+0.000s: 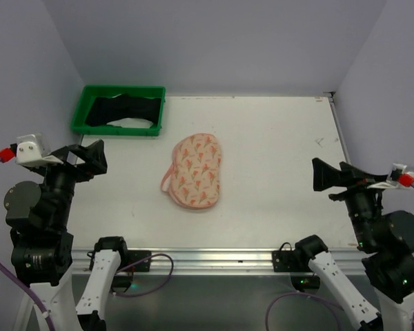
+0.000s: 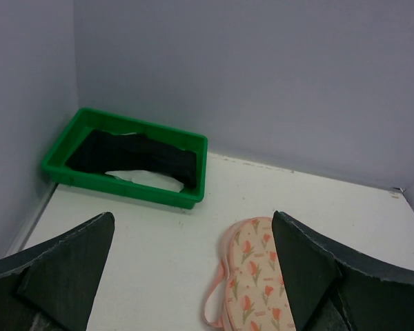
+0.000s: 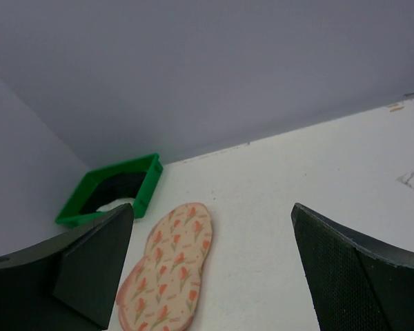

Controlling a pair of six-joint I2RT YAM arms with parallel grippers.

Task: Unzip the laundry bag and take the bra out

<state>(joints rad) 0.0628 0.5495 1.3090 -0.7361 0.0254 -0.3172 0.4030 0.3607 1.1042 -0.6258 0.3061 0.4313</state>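
The laundry bag (image 1: pixel 195 169), a peanut-shaped cream case with pink-orange tulip print and a pink rim, lies closed and flat in the middle of the white table. A thin pink loop (image 1: pixel 165 181) sticks out on its left side. The bra is hidden. My left gripper (image 1: pixel 91 158) hovers open at the left, well apart from the bag. My right gripper (image 1: pixel 319 176) hovers open at the right, also well away. The left wrist view has the bag (image 2: pixel 255 276) low between open fingers (image 2: pixel 69 269). In the right wrist view the bag (image 3: pixel 169 265) lies toward the left finger (image 3: pixel 90 269).
A green plastic tray (image 1: pixel 117 127) stands at the back left corner, holding black fabric (image 1: pixel 121 108) and something white. Grey walls close off the back and both sides. A metal rail (image 1: pixel 221 256) runs along the near edge between the arm bases.
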